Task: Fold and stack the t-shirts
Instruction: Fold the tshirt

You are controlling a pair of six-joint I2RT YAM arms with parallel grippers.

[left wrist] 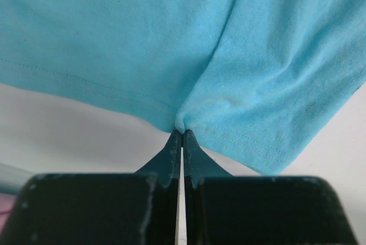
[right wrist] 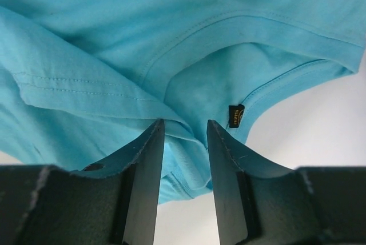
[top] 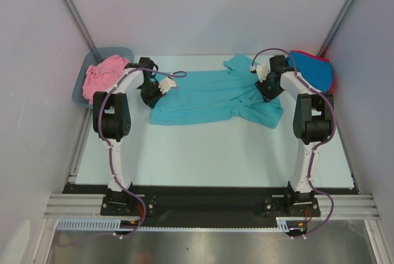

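Both arms reach forward from the near edge, elbows raised, wrists bent down onto the cloth. The left arm (top: 114, 119) ends at the left edge of the teal t-shirt (top: 209, 98). The right arm (top: 311, 119) ends at its right end. The teal t-shirt is spread across the middle of the table (top: 203, 153), hem to the left, collar to the right, partly rumpled near the right sleeve. Left gripper (left wrist: 182, 136): jaws pressed together, pinching a small tuck of the stitched hem (left wrist: 114, 93), with cloth bunched at the tips. Right gripper (right wrist: 185, 128): jaws parted, tips set over the neckband (right wrist: 189, 39), a fold of teal cloth lying in the gap and not pinched. A small black tag (right wrist: 235, 115) with gold lettering sits inside the collar; the text is too small to read. No other writing visible. The pink t-shirt (top: 101, 76) is heaped in the tub (top: 117, 52) at far left. The bright blue t-shirt (top: 311, 67) lies at far right, with the red t-shirt (top: 333, 82) showing at its right edge.
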